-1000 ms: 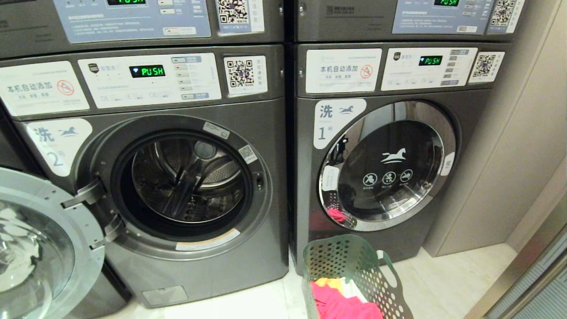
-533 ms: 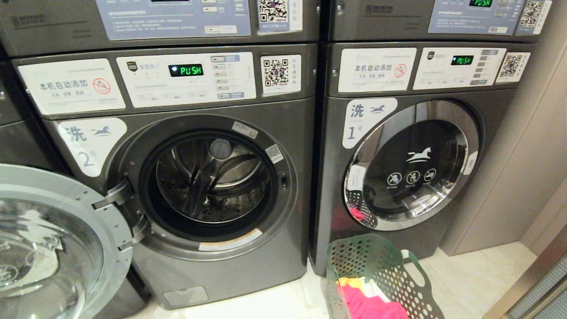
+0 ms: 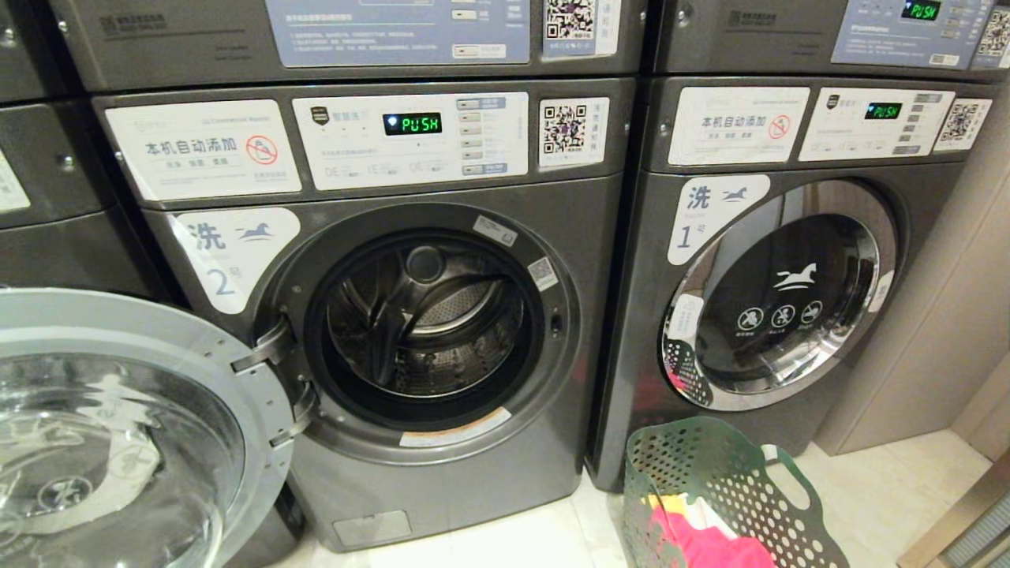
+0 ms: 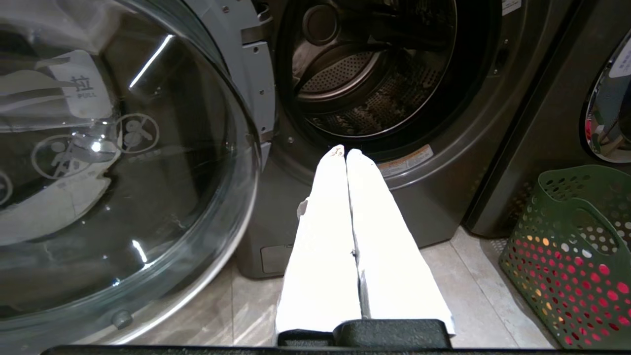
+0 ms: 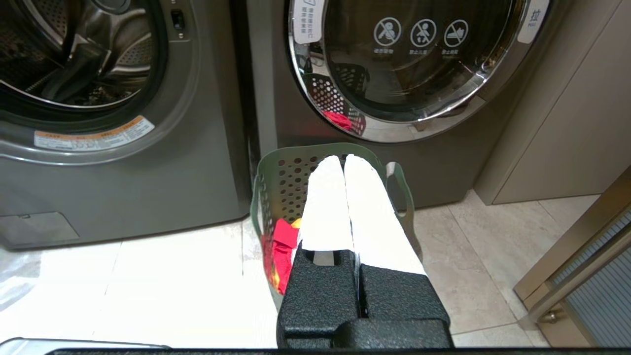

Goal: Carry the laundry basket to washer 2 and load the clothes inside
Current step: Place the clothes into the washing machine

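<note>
Judging by its perforated plastic, the basket [image 3: 730, 497] (light, stiff) is best lifted by its handles; left gripper [image 4: 345, 152] and right gripper [image 5: 343, 159] are closed, empty.

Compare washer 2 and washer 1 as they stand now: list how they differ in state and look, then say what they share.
Washer 2 has its door swung open, baring the empty steel drum; washer 1 has its door shut. Washer 1's chrome ring mirrors the basket standing before it; washer 2's front has only floor before it. Their labels read 2 and 1. Both are dark grey front-loaders with displays reading PUSH.
</note>
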